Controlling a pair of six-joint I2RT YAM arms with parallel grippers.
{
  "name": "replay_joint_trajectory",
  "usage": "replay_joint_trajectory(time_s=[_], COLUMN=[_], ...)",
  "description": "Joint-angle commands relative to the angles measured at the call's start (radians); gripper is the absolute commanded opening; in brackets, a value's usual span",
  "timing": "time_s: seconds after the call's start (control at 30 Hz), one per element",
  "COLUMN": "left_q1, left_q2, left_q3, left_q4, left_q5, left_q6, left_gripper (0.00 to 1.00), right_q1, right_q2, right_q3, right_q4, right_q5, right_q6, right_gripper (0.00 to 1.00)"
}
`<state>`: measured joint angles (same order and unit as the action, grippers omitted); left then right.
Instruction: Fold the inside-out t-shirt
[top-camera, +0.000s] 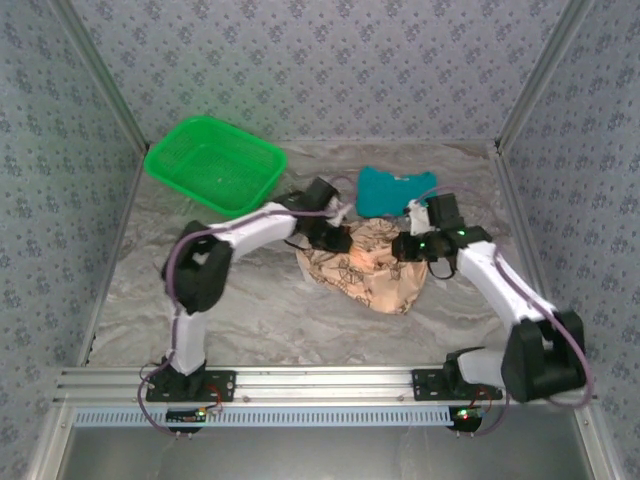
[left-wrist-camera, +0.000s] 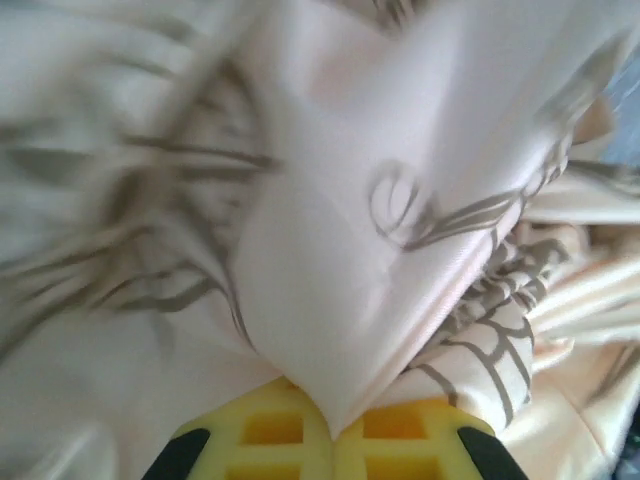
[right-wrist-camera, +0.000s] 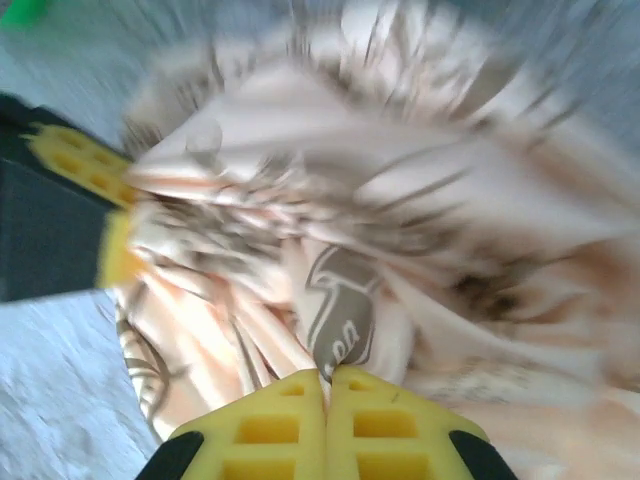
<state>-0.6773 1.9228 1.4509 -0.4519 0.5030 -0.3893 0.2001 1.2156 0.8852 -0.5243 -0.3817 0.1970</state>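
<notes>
The inside-out t-shirt (top-camera: 372, 268) lies bunched in a peach-beige heap with dark prints at the middle of the table. My left gripper (top-camera: 338, 240) is at the heap's left edge, shut on a pale cream fold of the t-shirt (left-wrist-camera: 340, 300) that runs down between its yellow fingers (left-wrist-camera: 250, 440). At the right edge of the heap my right gripper (top-camera: 408, 246) is shut on a fold carrying a grey print (right-wrist-camera: 345, 320), pinched between its yellow fingers (right-wrist-camera: 390, 430). The left gripper's yellow fingers (right-wrist-camera: 75, 160) show at the left side of the cloth in the right wrist view.
A green mesh basket (top-camera: 214, 163) stands at the back left. A small teal folded garment (top-camera: 394, 190) lies just behind the t-shirt. The marbled tabletop (top-camera: 250, 310) is walled by patterned panels on three sides.
</notes>
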Motion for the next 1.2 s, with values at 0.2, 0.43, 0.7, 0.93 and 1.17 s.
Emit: replay_joint_trajectory(time_s=[0.2, 0.43, 0.7, 0.93, 1.17], left_q1=[0.294, 0.254, 0.113, 0.005, -0.046], left_q2=[-0.313, -0.289, -0.285, -0.078, 0.117], left_q3=[-0.494, -0.557, -0.241, -0.049, 0.091], left_q4=[0.268, 0.288, 0.028, 0.011, -0.094], left_q5=[0.068, 0.115, 0.065, -0.018, -0.058], left_q6=[-0.151, -0.126, -0.006, -0.051, -0.027], left_gripper=[0.0, 0.39, 0.54, 0.56, 0.39], right_q1=[-0.098, 0.053, 0.226, 0.205, 0.227], right_q2=[-0.151, -0.056, 0.066, 0.218, 0.242], right_q3=[-0.216, -0.176, 0.101, 0.035, -0.03], right_q4=[-0.084, -0.098, -0.123, 0.057, 0.117], right_q5=[0.238, 0.244, 0.284, 0.207, -0.002], right_q6=[0.239, 0.134, -0.003, 0.09, 0.092], right_gripper=[0.0, 0.35, 0.45, 0.46, 0.1])
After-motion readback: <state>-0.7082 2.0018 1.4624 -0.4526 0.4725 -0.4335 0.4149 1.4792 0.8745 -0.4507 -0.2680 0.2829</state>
